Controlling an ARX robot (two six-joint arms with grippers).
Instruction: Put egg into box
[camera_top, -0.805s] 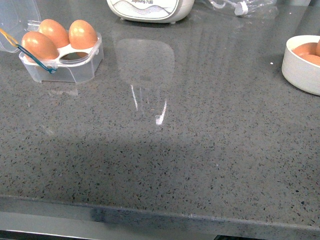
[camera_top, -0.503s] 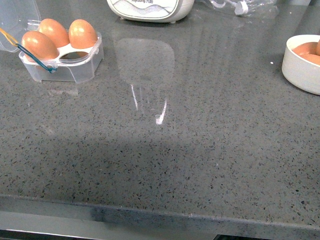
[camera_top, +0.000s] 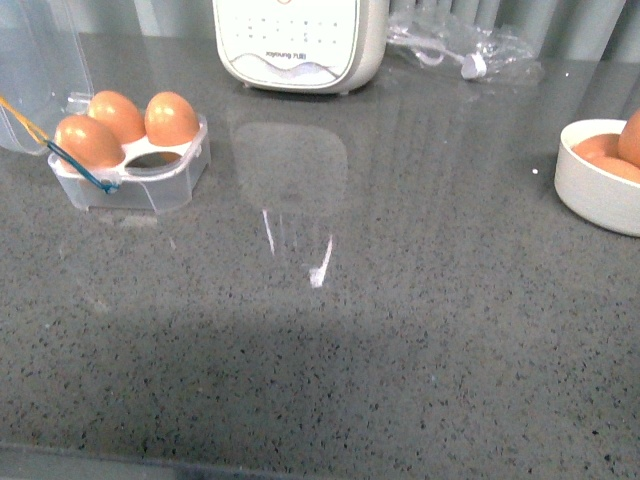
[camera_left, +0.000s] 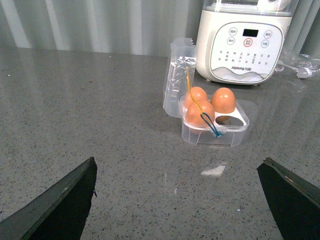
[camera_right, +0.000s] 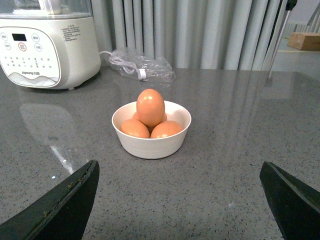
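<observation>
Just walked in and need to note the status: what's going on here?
A two-armed robot is filling a clear box: lid open, three eggs inside, one cup empty. More wait in a white bowl. The left gripper and the right gripper are both open, holding nothing, and apart from box and bowl.

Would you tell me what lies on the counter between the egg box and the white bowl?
Nothing: in the front view, only bare countertop separates the box and the bowl.
</observation>
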